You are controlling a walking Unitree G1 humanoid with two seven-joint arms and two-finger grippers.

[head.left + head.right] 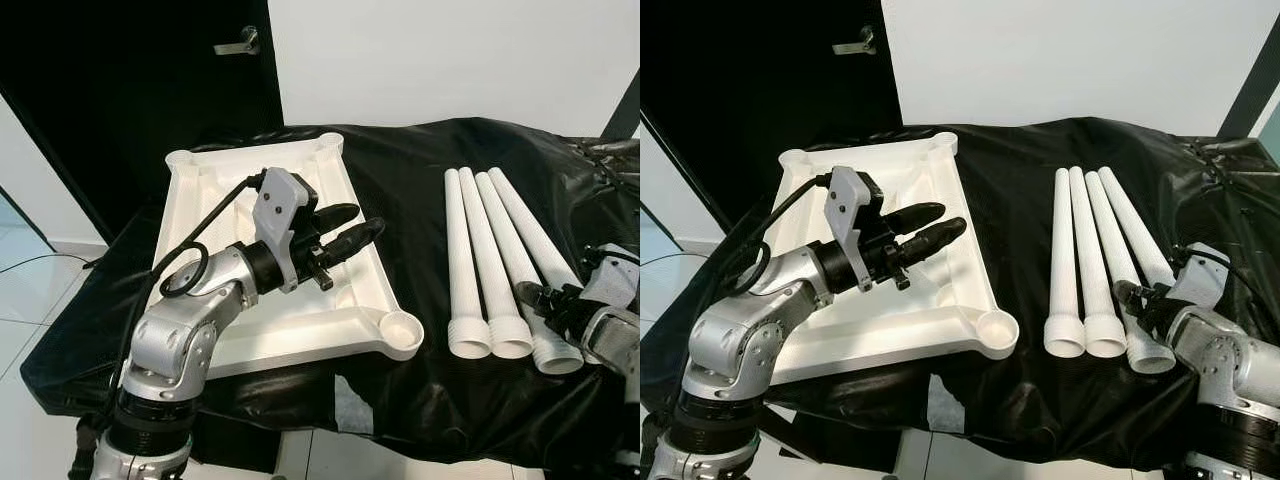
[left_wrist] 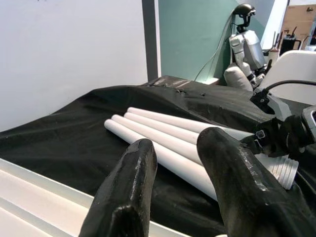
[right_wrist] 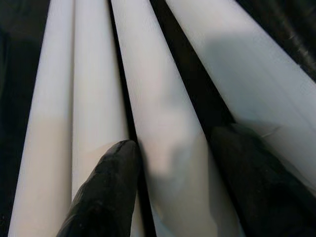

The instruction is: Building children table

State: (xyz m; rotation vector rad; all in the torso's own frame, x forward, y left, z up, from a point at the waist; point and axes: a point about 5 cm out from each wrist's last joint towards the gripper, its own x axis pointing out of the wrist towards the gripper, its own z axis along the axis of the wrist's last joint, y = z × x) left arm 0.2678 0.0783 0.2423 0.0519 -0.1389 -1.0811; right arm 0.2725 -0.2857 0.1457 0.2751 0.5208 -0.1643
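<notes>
Right claw [image 1: 1132, 298] astride 1 leg [image 3: 163, 123], no writing legible

Table draped in a crumpled black cloth [image 1: 420, 250], hanging over the near edge. Pale tiled floor [image 1: 30, 300] at left.

Left half: white tabletop [image 1: 345, 300] lying upside down on the cloth, raised rim all round, round leg sockets at the corners; near-right socket [image 1: 402, 330] close to the table's near edge.

Right half: four white table legs [image 1: 480, 250] side by side, touching or nearly so, tapering toward the far end, wide threaded ends toward the near edge. They fan slightly, and sit apart from the tabletop.
</notes>
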